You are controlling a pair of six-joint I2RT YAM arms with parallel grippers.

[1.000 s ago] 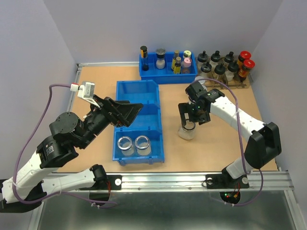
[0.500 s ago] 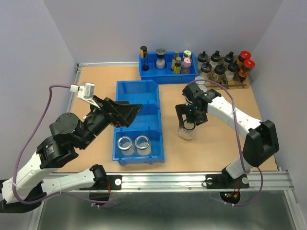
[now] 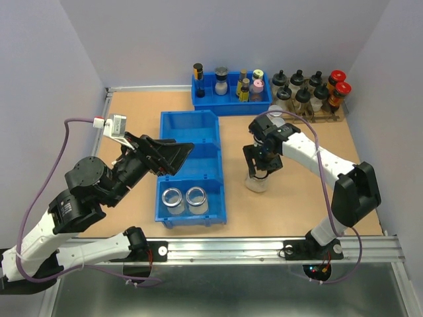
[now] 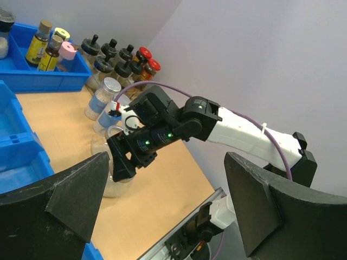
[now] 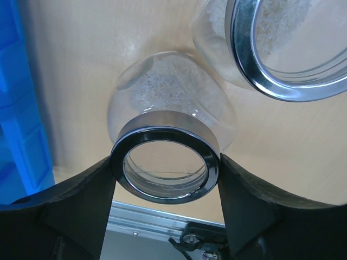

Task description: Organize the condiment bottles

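Observation:
My right gripper point(image 3: 258, 173) is shut on the silvery rim of a clear glass condiment bottle point(image 3: 256, 182) that stands on the table right of the long blue bin point(image 3: 198, 132). In the right wrist view both fingers press the sides of this bottle's rim point(image 5: 165, 130), and a second open bottle point(image 5: 287, 49) stands just beyond it. Two more condiment bottles point(image 3: 173, 199) point(image 3: 196, 196) sit in the bin's near compartment. A bottle with a pale lid point(image 4: 110, 89) stands farther back. My left gripper point(image 3: 173, 154) hangs open and empty over the bin's left side.
A blue tray point(image 3: 231, 107) with small coloured spice bottles stands at the back. To its right is a rack of black- and red-capped bottles point(image 3: 310, 89). The metal rail point(image 3: 264, 247) runs along the near table edge.
My right gripper has shut on the bottle's rim and drifted slightly left. The left arm has barely shifted.

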